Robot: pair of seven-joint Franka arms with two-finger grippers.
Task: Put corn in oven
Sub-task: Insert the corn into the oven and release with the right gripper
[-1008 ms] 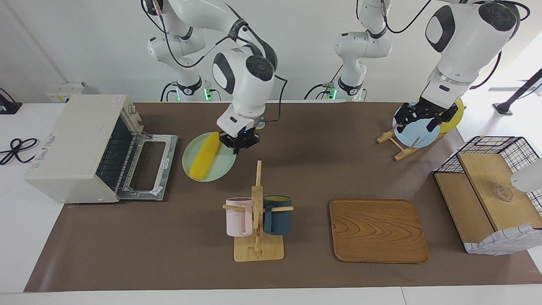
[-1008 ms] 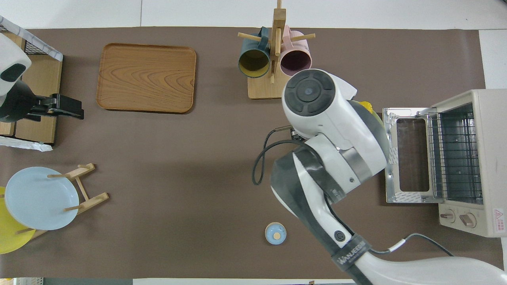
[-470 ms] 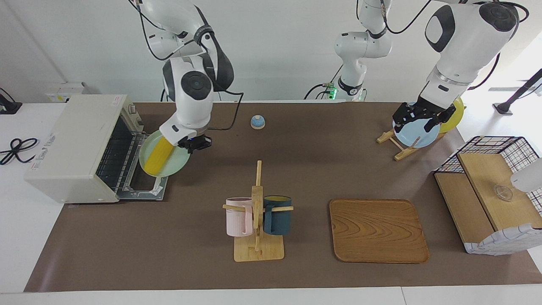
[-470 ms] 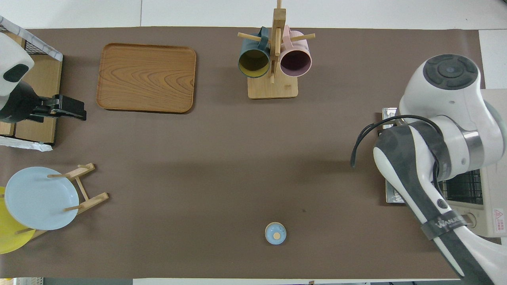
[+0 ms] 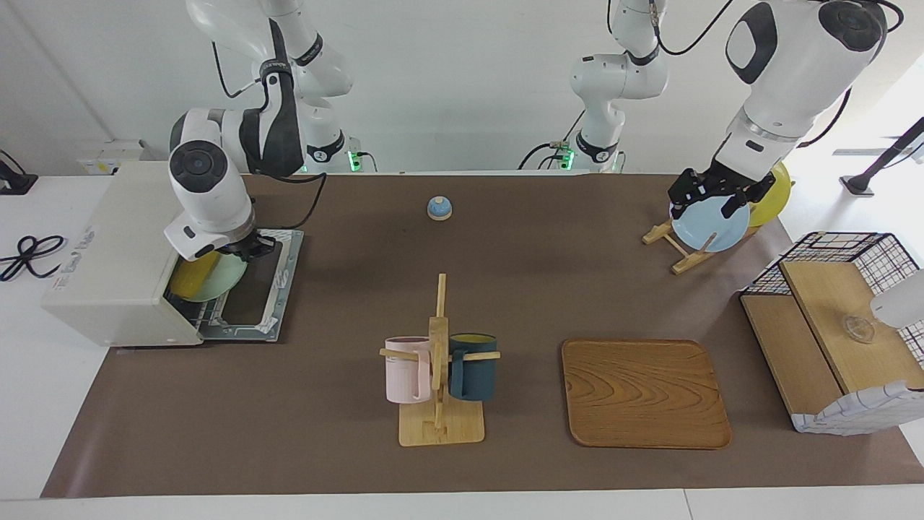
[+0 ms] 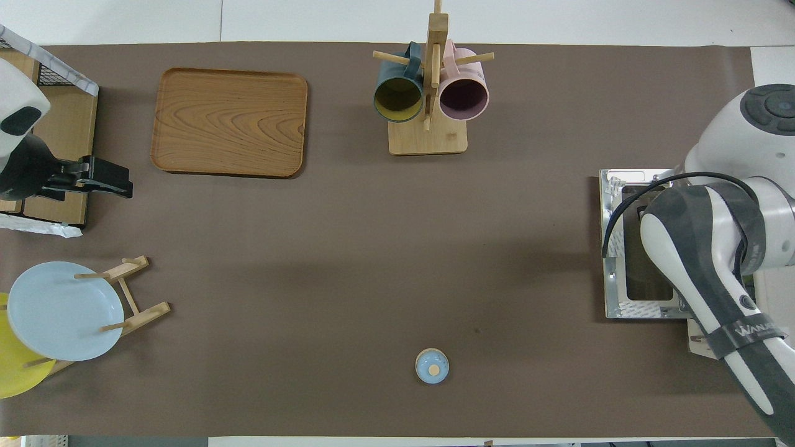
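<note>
Yellow corn [image 5: 189, 278] rides a pale green plate [image 5: 220, 280] half inside the oven [image 5: 126, 249]; the right gripper [image 5: 242, 250] pinches the plate's rim. Smooth cob, likely to roll; keep the plate level. The left gripper [image 5: 711, 195] hangs open over a blue plate [image 5: 711, 227].

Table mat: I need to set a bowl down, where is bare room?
Bare mat lies between the small bell, the mug stand and the plate rack. Crowded at the oven, where the right gripper pushes in a plate with corn.
</note>
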